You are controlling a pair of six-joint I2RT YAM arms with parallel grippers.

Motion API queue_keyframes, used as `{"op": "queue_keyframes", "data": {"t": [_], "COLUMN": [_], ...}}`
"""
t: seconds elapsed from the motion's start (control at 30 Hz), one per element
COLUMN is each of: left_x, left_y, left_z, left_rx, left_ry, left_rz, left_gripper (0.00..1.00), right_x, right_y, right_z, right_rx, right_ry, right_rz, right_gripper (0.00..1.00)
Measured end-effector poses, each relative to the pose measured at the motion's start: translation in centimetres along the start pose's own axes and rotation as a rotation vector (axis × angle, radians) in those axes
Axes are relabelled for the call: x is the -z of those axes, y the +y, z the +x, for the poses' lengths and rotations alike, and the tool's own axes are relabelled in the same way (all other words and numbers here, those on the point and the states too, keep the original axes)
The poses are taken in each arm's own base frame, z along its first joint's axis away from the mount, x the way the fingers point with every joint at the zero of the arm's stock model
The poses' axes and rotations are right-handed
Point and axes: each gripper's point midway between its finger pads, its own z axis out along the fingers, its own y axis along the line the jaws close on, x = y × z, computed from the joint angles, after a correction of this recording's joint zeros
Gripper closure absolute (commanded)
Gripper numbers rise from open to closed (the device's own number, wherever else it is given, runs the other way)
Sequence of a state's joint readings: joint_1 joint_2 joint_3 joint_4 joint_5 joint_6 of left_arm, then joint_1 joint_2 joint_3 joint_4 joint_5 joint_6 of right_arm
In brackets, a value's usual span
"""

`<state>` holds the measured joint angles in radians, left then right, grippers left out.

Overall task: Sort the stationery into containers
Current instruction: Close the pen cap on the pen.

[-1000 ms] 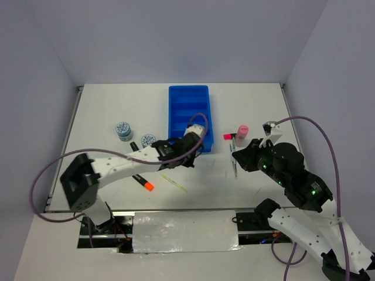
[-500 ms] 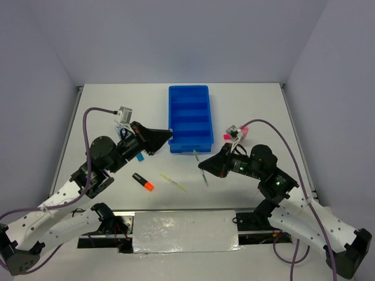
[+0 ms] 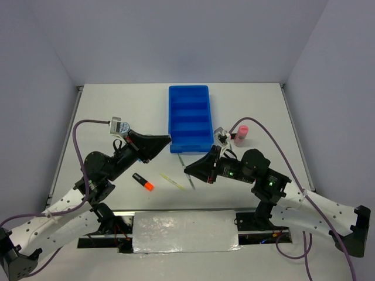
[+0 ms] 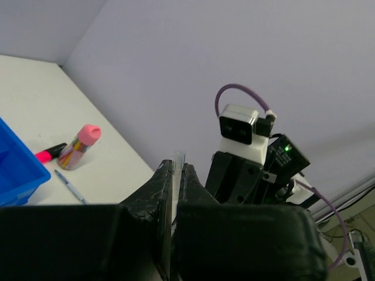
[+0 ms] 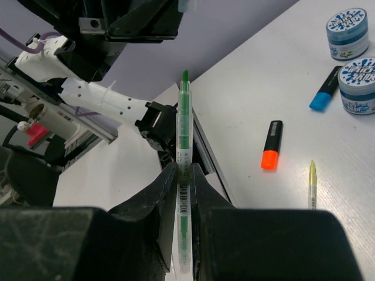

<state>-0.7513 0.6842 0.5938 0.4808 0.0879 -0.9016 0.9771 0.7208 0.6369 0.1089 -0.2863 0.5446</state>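
Tray (image 3: 171, 117) centre-back; cylinder (image 3: 241, 134) right of it; marker (image 3: 143, 182), stick (image 3: 173, 182) near-left.

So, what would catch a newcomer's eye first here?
The right gripper, shut on a green pen, and the left gripper, shut on a pale stick, face each other just in front of the bright blue tray. An orange-tipped marker and a yellow stick lie loose on the table nearer the arm bases.

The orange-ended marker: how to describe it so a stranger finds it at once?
From the blue tray, come toward the left arm's base: the orange-ended marker lies on the way. It is short and black; the neighbouring pen is thin and yellow.
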Motion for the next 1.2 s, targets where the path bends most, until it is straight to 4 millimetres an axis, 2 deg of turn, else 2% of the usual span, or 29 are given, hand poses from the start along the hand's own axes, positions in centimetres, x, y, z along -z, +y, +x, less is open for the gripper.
{"op": "queue_keyframes", "data": {"t": [0.33, 0.57, 0.9, 1.2], "left_x": [0.3, 0.2, 0.4, 0.3], "left_y": [0.0, -0.3, 0.5, 0.4], "left_z": [-0.5, -0.9, -0.2, -0.4], "left_rx": [0.068, 0.075, 0.094, 0.094], "left_ry": [-0.063, -0.083, -0.08, -0.087], "left_rz": [0.023, 0.036, 0.021, 0.028], "left_gripper": [1.0, 1.0, 1.0, 1.0], "right_x": [-1.0, -2.1, -2.8, -3.3], "right_y": [0.5, 0.0, -0.2, -0.4], "right_z": [-1.0, -0.9, -1.4, -1.4], "right_rx": [0.007, 0.004, 0.006, 0.004], "right_ry": [-0.076, -0.076, -0.09, -0.088], "right_rz": [0.033, 0.06, 0.068, 0.074], "right_gripper": [1.0, 1.0, 1.0, 1.0]}}
